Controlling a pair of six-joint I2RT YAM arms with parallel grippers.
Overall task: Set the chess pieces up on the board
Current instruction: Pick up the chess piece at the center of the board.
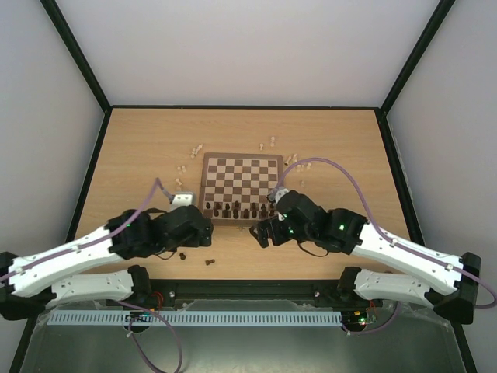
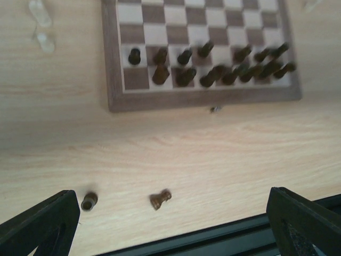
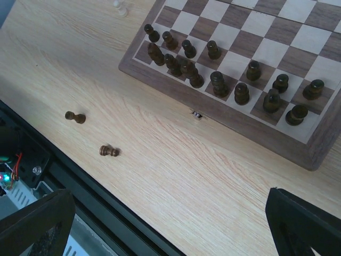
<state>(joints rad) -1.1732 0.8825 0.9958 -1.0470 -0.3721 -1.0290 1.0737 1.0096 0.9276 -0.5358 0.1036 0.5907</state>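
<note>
Chess board on the bench, both claws spread wide at its near edge.
The left claw and right claw hold nothing. Dark chess pieces stand on the board's two near rows. Two fallen pieces lie just under the left claw.

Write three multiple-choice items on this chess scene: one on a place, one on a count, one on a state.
1. Where on the board do the dark pieces stand?
A. the two nearest rows
B. the middle rows
C. the two farthest rows

2. How many loose pieces lie on the table off the board's near edge?
A. none
B. two
C. five

3. The right gripper is:
A. shut on a pawn
B. open and empty
C. shut on nothing

Answers: 1 A, they crowd the near rows. 2 B, both wrist views show a pair there. 3 B, its fingers stand wide apart with nothing between.
</note>
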